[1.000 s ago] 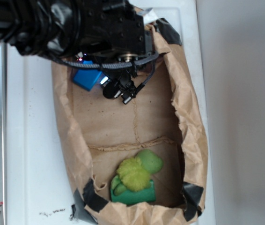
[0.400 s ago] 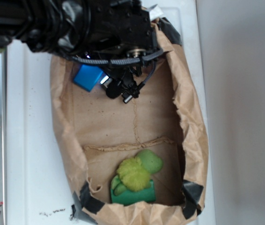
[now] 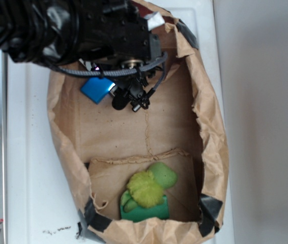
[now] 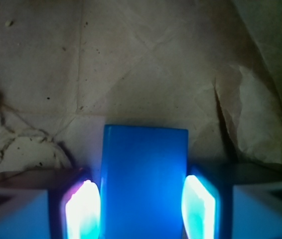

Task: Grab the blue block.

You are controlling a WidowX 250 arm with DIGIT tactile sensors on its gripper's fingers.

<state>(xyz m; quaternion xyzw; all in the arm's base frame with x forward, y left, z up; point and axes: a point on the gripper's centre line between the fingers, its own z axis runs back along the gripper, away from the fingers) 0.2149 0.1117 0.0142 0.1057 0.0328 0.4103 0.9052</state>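
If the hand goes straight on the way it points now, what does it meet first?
Probably the flat blue rectangular block, already between the fingers of the hand; beyond it lies crumpled brown paper.

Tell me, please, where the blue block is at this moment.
In the exterior view the blue block lies at the upper left inside the brown paper bag, under the end effector. In the wrist view it sits between the two fingers.

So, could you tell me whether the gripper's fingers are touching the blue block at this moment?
Touching: in the wrist view the blue block sits between the fingers, both pads flush against its sides with no gap visible.
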